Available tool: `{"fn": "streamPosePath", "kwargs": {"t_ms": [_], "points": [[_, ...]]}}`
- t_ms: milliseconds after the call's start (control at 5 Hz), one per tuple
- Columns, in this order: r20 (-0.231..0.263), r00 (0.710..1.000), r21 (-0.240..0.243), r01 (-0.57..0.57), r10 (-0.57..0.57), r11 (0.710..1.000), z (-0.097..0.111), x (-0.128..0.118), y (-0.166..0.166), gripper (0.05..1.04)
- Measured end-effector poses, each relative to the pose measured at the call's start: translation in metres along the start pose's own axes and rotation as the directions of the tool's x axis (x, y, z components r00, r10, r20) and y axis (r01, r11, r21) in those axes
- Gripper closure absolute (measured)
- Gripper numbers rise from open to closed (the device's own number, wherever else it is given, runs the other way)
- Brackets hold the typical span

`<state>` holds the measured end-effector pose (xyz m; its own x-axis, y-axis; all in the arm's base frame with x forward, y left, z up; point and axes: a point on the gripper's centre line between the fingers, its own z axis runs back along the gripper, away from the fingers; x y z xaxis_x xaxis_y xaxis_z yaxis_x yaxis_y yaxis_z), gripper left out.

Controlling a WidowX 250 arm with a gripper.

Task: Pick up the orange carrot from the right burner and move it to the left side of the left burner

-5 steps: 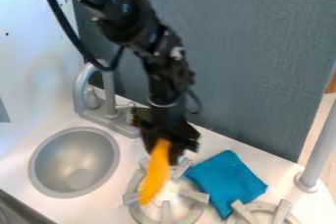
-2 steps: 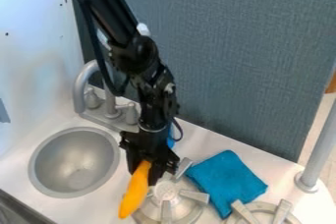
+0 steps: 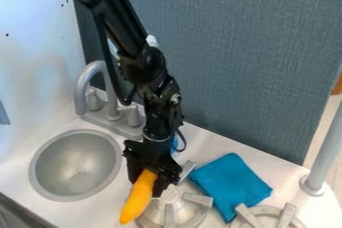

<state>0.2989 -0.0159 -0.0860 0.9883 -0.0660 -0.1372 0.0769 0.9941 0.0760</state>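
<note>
Low over the left edge of the near stove burner (image 3: 170, 204) hangs the black gripper (image 3: 150, 177), shut on an elongated orange-yellow object (image 3: 139, 198). The held object slants down toward the lower left, between the sink and the burner; whether its lower end touches the counter, I cannot tell. A folded blue cloth (image 3: 230, 183) lies right of the burner. Behind the gripper shows a small part of a bright blue object (image 3: 175, 144), mostly hidden by the arm.
The round grey sink basin (image 3: 41, 172) is left of the gripper, with the faucet (image 3: 81, 89) behind it. A second burner (image 3: 270, 217) sits at the lower right, near a grey post (image 3: 324, 154). A grey-blue panel (image 3: 254, 62) stands behind the counter.
The gripper has come down and somewhat left with the orange-yellow object, then shifted only slightly. The object's lower end has moved left, off the burner's middle. The cloth has stayed put.
</note>
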Motion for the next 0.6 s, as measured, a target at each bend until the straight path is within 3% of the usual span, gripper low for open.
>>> {"fn": "streamPosePath", "kwargs": {"t_ms": [200, 400, 600], "points": [[0.046, 0.998, 0.005, 0.049, -0.049, 0.999, 0.018, -0.002, -0.01, 0.072], [0.17, 0.981, 0.01, 0.088, -0.089, 0.996, 0.068, -0.01, -0.017, 0.075], [0.305, 0.946, 0.056, 0.101, -0.114, 0.993, 0.121, -0.026, -0.02, 0.078]]}}
